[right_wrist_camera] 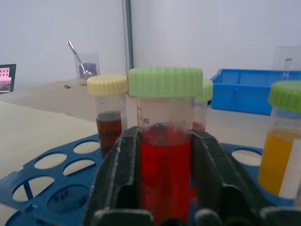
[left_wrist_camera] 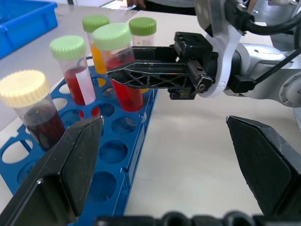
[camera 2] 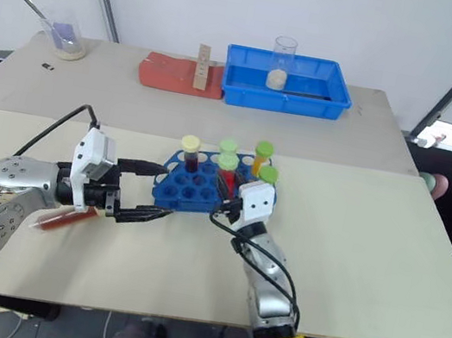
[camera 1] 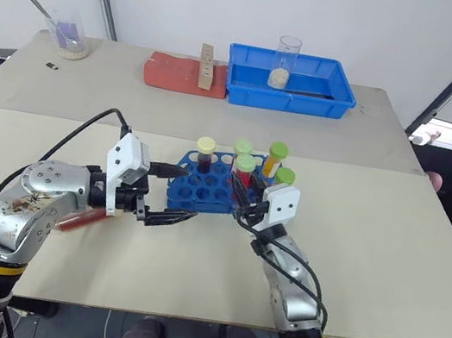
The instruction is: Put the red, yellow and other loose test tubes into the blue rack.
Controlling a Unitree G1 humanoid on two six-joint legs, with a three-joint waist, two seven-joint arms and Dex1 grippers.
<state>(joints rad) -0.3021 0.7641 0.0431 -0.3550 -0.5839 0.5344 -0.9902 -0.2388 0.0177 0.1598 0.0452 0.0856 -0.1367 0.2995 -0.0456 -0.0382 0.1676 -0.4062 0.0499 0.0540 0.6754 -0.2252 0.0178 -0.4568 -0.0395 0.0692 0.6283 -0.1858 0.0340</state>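
Beige tabletop; blue rack mid-table holds capped tubes upright. Right gripper fingers flank the bright red tube standing in the rack. Left gripper spread wide beside the rack's left edge

Your left gripper stood wide open beside the blue rack; ahead of it the right gripper had its fingers either side of the bright red tube; cream-capped dark tube, yellow-orange tube and two more green-capped tubes stood upright in the rack.
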